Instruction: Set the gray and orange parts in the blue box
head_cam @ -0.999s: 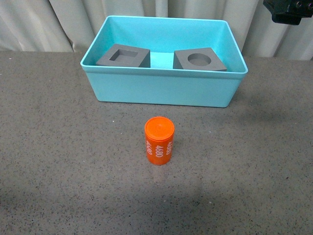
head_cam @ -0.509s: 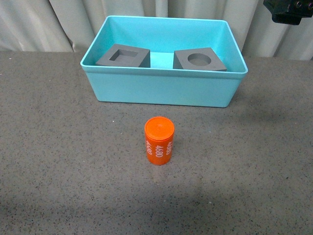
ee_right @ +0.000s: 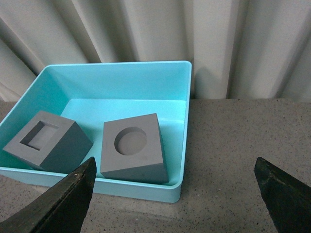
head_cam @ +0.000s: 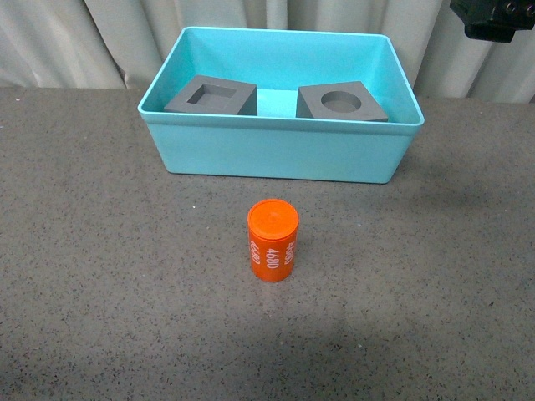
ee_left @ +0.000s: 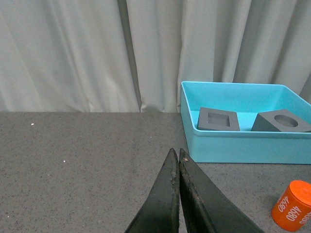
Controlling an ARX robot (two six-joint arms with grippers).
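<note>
The blue box (head_cam: pixel 276 154) stands at the back of the table. Inside it lie the gray cube with a square recess (head_cam: pixel 211 96) on the left and the gray cube with a round recess (head_cam: pixel 341 101) on the right. The orange cylinder marked 4680 (head_cam: pixel 272 240) stands upright on the table in front of the box. My left gripper (ee_left: pixel 175 154) is shut and empty, high over the table left of the box (ee_left: pixel 243 145); the orange cylinder (ee_left: pixel 293 206) shows beside it. My right gripper (ee_right: pixel 175 170) is open and empty, up high to the right of the box.
A pale curtain (head_cam: pixel 84 42) hangs behind the table. The grey speckled tabletop (head_cam: pixel 100 276) spreads around the cylinder. A dark part of my right arm (head_cam: pixel 495 18) shows at the top right of the front view.
</note>
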